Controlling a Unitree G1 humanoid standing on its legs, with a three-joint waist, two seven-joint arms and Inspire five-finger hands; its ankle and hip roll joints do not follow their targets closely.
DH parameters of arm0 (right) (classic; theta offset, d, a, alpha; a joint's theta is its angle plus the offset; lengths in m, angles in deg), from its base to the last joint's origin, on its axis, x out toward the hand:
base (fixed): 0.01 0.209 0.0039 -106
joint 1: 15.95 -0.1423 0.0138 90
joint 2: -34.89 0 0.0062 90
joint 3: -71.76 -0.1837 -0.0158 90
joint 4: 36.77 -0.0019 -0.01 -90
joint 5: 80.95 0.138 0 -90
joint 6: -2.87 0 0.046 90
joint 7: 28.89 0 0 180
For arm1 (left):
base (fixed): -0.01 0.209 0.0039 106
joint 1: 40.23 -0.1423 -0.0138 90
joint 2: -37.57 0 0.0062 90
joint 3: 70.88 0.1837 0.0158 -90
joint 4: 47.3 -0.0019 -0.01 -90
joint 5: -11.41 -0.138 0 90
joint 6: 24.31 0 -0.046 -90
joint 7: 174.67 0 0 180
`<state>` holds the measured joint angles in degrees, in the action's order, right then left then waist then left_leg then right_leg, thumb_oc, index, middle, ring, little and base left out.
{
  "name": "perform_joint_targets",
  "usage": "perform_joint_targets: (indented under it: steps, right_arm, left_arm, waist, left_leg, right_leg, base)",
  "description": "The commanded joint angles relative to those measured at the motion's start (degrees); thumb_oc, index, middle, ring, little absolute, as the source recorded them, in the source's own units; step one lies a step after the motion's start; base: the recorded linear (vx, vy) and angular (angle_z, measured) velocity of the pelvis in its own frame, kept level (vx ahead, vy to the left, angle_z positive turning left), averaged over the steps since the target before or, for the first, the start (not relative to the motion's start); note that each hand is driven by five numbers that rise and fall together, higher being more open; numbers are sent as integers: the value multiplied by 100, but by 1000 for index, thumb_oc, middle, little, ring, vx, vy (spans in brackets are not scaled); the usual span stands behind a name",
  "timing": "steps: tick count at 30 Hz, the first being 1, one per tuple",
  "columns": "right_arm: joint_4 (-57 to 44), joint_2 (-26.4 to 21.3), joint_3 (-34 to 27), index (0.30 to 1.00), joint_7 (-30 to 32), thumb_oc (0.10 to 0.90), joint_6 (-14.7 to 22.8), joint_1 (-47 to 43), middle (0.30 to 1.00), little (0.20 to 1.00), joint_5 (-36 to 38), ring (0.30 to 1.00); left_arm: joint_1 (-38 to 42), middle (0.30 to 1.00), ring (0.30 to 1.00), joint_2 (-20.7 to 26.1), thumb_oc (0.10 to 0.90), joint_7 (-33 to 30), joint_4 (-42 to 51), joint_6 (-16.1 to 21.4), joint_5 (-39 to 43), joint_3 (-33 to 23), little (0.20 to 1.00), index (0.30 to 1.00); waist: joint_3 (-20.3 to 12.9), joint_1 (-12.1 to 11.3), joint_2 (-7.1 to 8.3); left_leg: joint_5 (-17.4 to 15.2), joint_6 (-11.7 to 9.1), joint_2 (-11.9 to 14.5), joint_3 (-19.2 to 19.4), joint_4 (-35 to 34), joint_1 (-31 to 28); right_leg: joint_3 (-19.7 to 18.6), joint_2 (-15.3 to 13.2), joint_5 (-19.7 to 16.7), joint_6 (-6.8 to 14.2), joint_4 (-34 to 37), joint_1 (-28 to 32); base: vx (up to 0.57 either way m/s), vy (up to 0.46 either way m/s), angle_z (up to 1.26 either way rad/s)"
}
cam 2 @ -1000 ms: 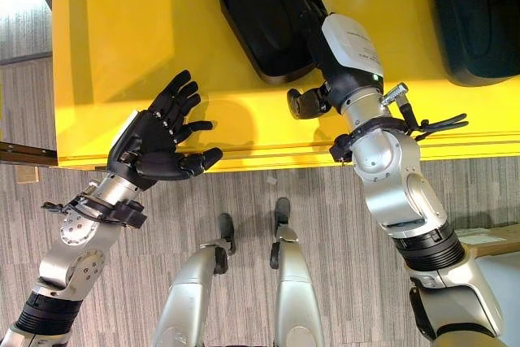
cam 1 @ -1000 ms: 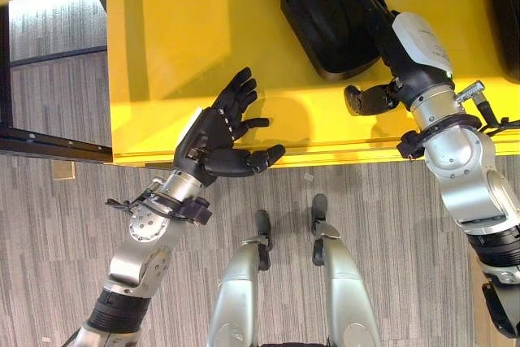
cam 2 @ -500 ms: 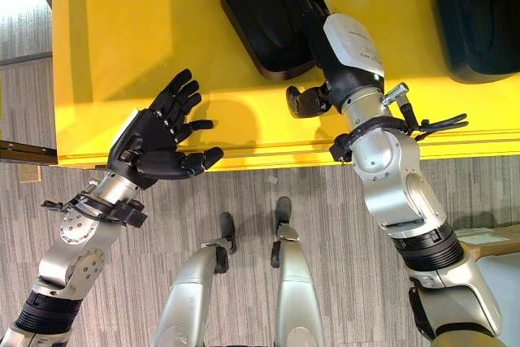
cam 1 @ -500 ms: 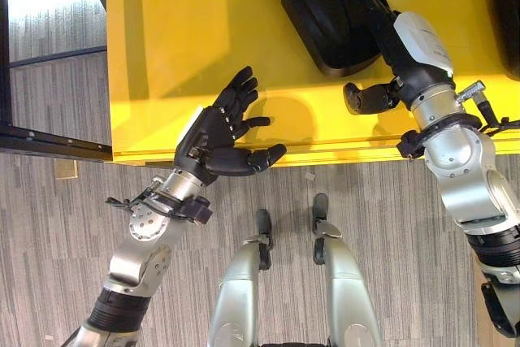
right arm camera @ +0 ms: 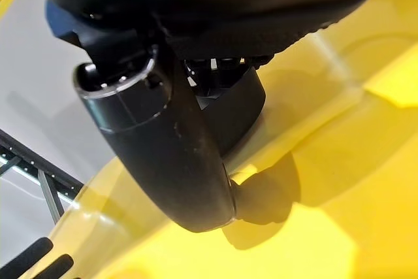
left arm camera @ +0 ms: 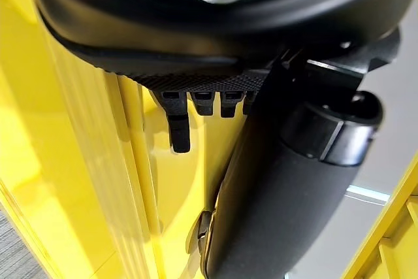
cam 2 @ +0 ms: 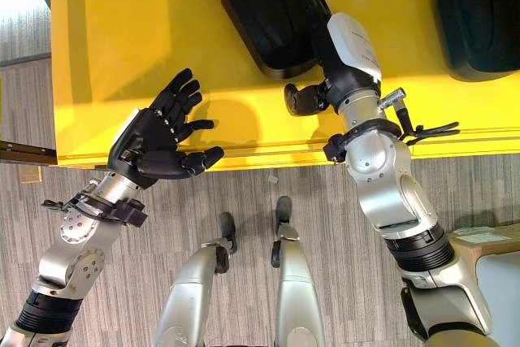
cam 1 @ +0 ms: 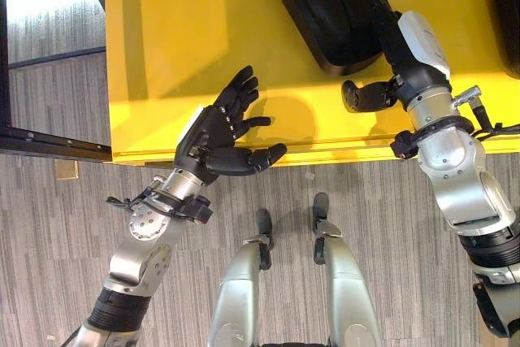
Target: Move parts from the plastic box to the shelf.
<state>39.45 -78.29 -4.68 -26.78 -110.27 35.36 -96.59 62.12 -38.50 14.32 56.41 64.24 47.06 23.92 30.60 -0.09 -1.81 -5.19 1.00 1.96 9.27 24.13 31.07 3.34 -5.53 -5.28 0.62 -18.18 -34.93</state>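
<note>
Above the yellow shelf (cam 1: 179, 46), the left hand (cam 1: 215, 136) hovers spread and empty; the right hand (cam 2: 345, 54) rests against a black part (cam 2: 260, 6), fingers spread open, probably seating it.

Right hand (cam 2: 313, 97) slightly further left

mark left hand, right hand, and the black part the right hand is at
left hand (cam 1: 213, 137), left eye view, on the palm.
right hand (cam 1: 363, 96), left eye view, on the thumb.
black part (cam 2: 262, 7), right eye view, on its broad upper face.
</note>
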Motion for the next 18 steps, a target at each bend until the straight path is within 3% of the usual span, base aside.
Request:
perform_joint_targets:
  steps: [1, 18]
  right_arm:
    - [-292, 121, 45, 1000, 223, 900, 82, -158, 1000, 1000, 87, 1000]
    - [-203, 517, 8, 1000, 638, 900, 117, 67, 1000, 1000, 458, 1000]
  left_arm:
    - [-245, 1000, 1000, -220, 900, 27, 536, -136, -91, 286, 1000, 1000]
    - [-165, 1000, 1000, -294, 900, -42, 566, -227, -151, 334, 1000, 1000]
  waist:
    - [-81, -29, -236]
    - [-81, 1, -238]
  left_leg:
    - [458, -103, -74, -249, -546, -79]
    - [463, -94, -85, -240, -536, -29]
  right_leg:
    - [100, 92, 1046, 97, -868, 250]
    - [71, 110, 1026, 93, -883, 190]
  base:
    - [0, 0, 0]
    - [0, 0, 0]
